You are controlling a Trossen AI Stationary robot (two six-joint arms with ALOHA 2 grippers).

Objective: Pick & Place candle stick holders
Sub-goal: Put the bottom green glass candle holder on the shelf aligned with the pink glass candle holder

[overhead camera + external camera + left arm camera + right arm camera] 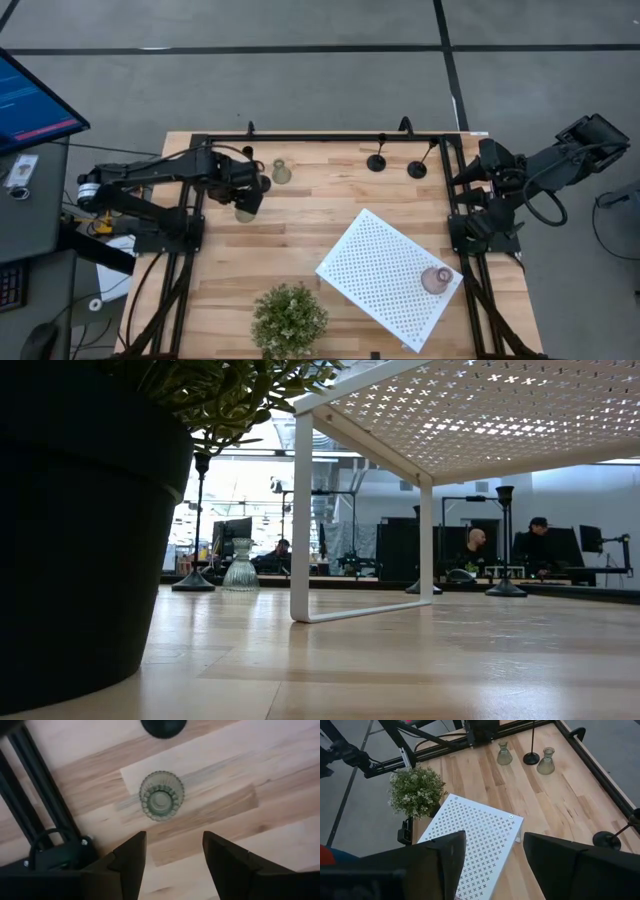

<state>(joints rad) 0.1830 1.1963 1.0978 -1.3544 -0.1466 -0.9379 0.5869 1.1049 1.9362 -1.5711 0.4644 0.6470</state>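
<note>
hovering over the back left part of the wooden table (300, 240), the left gripper (172, 857) points straight down with its fingers (131, 862) part open and nothing between them; directly below, in the left wrist view, a greenish ribbed candle holder (161, 796) stands upright on the wood, clear of both fingers, with the round base of a black candle stick holder (163, 727) just beyond it. from above, that greenish holder (245, 212) is partly covered by the gripper, and a second pale holder (281, 172) stands near it toward the back edge. two more black stemmed holders (377, 160) (417, 168) stand side by side near the back right corner. a pinkish holder (436, 280) sits on top of the white perforated board (385, 275), near that board's right corner, and a bushy potted plant (289, 318) stands at the front edge. the right gripper (492, 860) waits off the table's right side, raised, its fingers apart and empty. in the low view people sit at desks in the room behind.
</note>
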